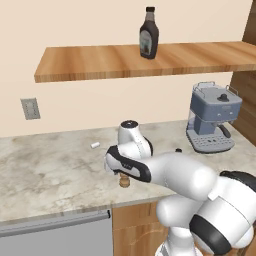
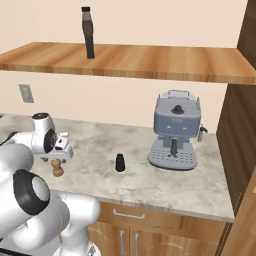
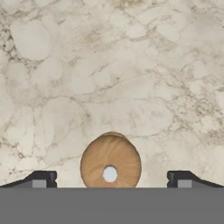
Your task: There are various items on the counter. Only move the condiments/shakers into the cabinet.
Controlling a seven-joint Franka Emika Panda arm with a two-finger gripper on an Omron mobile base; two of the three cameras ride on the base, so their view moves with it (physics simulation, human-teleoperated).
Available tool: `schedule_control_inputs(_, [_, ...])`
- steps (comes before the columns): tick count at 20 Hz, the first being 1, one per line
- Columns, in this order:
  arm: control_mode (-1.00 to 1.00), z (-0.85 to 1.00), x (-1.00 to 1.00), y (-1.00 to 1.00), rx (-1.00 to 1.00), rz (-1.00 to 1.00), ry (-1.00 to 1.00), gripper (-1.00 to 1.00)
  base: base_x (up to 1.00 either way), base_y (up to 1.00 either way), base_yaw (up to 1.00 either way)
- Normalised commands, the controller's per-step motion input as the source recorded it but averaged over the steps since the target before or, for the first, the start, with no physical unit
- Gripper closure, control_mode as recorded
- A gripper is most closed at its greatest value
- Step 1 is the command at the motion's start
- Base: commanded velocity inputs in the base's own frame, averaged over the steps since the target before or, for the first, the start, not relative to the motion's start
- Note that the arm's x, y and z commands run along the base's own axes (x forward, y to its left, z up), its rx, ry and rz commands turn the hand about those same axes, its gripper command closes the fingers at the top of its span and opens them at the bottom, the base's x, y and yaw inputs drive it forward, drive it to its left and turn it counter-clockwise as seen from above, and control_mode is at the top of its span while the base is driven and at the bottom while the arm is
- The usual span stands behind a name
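Marbled stone counter [image 1: 50, 170] carries wooden pepper mill [image 2: 58, 169] near the front edge, small black shaker [image 2: 120, 163] mid-counter, grey-blue coffee machine [image 2: 176, 131] at right, tiny white cylinder [image 1: 94, 145] toward the wall. Wooden plank shelf [image 2: 165, 62] above holds dark syrup bottle [image 1: 149, 34], upright.

Open stone around the mill, shelf mostly bare

Bare counter [image 3: 113, 65] lay on every side of the wooden mill [image 3: 110, 164] near the front edge; the cabinet [image 2: 150, 62] carried one syrup bottle [image 2: 88, 32] toward its left end.

Bright, even, sharp rendered light
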Motion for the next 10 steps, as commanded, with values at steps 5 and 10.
schedule_control_inputs(5, [-1.00,-0.06,0.00,0.00,0.00,0.00,0.00,-1.00,0.00,0.00,0.00])
schedule_control_inputs(10, [-1.00,-0.14,0.00,0.00,0.00,0.00,0.00,-1.00,0.00,0.00,0.00])
